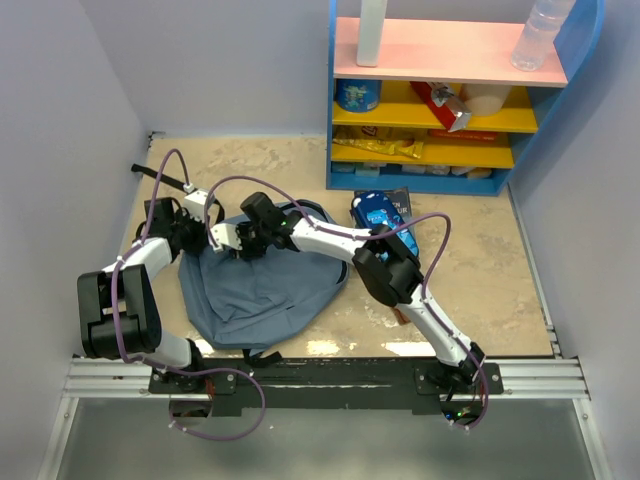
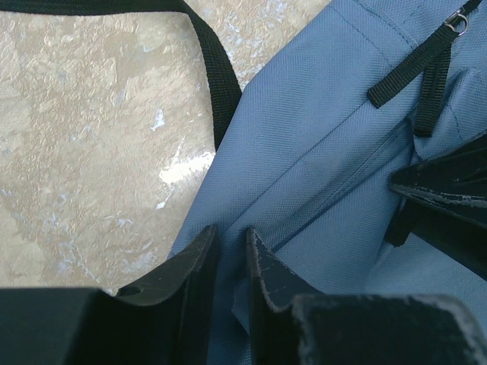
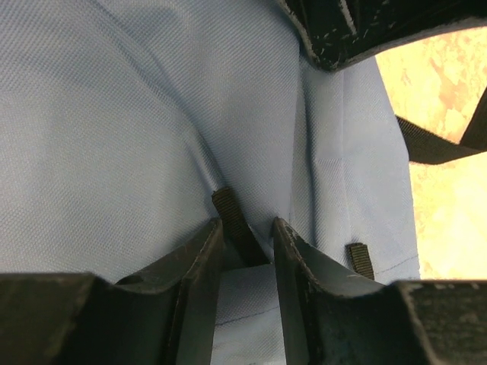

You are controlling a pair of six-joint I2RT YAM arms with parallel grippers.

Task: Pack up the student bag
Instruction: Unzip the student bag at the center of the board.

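At student bag (image 1: 262, 290) fabric, left gripper (image 2: 230, 237) part open over far fold; right gripper (image 3: 247, 228) straddles black tab (image 3: 228, 205), grip uncertain. Seat tab deep before pulling.

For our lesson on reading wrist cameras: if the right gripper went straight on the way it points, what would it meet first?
The black pull tab of the student bag, sitting between the fingers of the right gripper, with blue fabric right behind it; depth is unclear.

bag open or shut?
Looks shut: the student bag lies flat, and no inner lining or gap is visible in any view.
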